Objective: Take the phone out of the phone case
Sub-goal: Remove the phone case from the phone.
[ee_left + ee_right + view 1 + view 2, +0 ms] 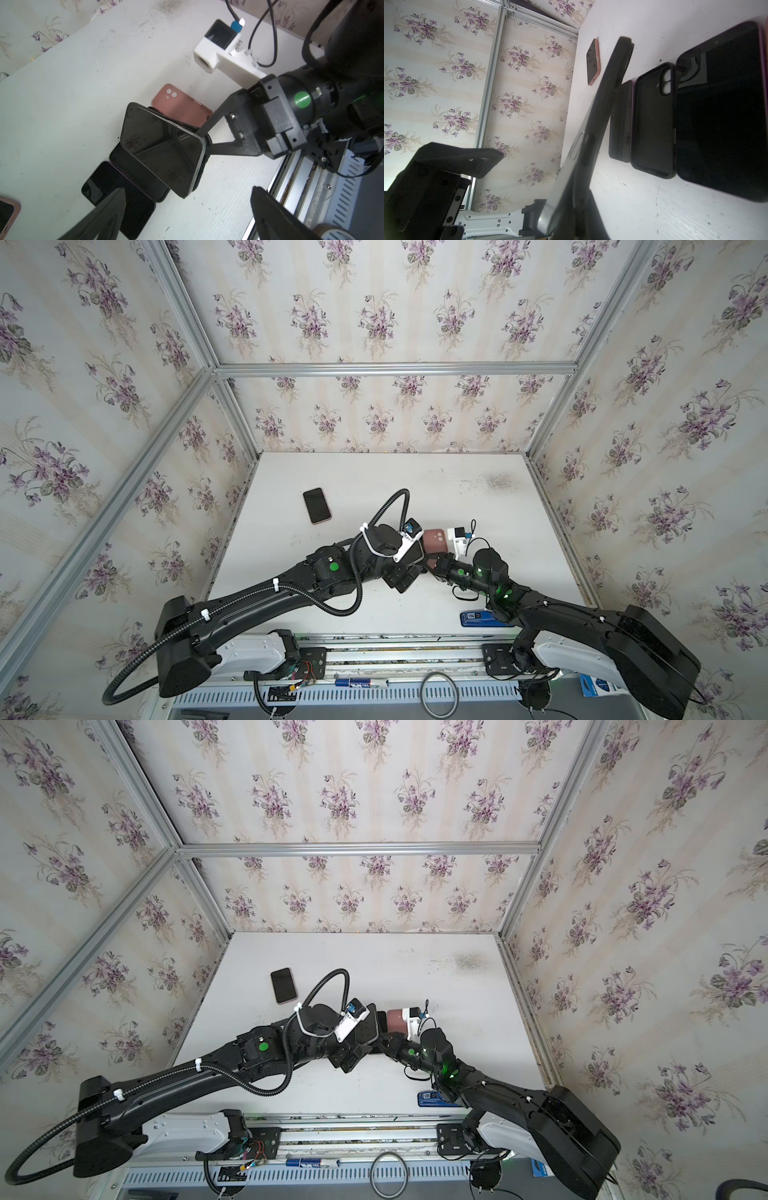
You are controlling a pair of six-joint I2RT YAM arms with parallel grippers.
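Peeling silver-edged black phone point(162, 149) from its black rubbery case point(618, 62).
Right pincer point(204, 135) pinches case rim, left pincer point(187, 189) spread; phone could drop.

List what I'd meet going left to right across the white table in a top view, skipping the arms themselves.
Pink-rimmed phone → tilted phone → pink case → blue pack.

Bare tabletop point(415, 489) beyond tilted phone point(162, 149), black case point(652, 124)
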